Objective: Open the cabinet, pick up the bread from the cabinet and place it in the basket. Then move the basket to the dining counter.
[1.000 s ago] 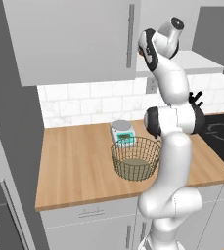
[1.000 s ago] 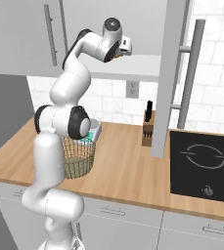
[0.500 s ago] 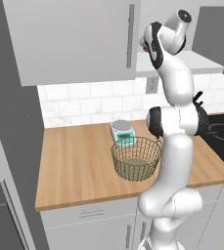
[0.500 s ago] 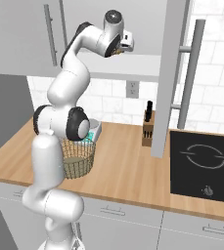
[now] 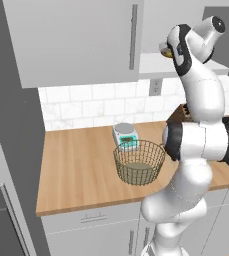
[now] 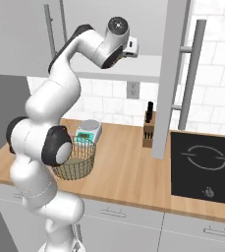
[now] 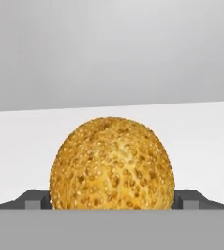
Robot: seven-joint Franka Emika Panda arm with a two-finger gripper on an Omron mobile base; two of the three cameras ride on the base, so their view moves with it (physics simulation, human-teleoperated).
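We can't read any writing or brand anywhere, not even on the kitchen scale (image 5: 125,136) with its teal display. In the hand view the bread (image 7: 112,164) is held clear of the white shelf (image 7: 196,146) of the open cabinet (image 6: 173,74), right between the two dark fingertips (image 7: 34,200), so the gripper (image 7: 112,202) is spread either side of it. The wire basket (image 5: 139,161) stands on the wood worktop (image 5: 76,165) near its front edge, just in front of the scale. A knife block (image 6: 148,130) stands by the tiled wall.

Arm raised high, gripper (image 7: 111,201) fingers spread.
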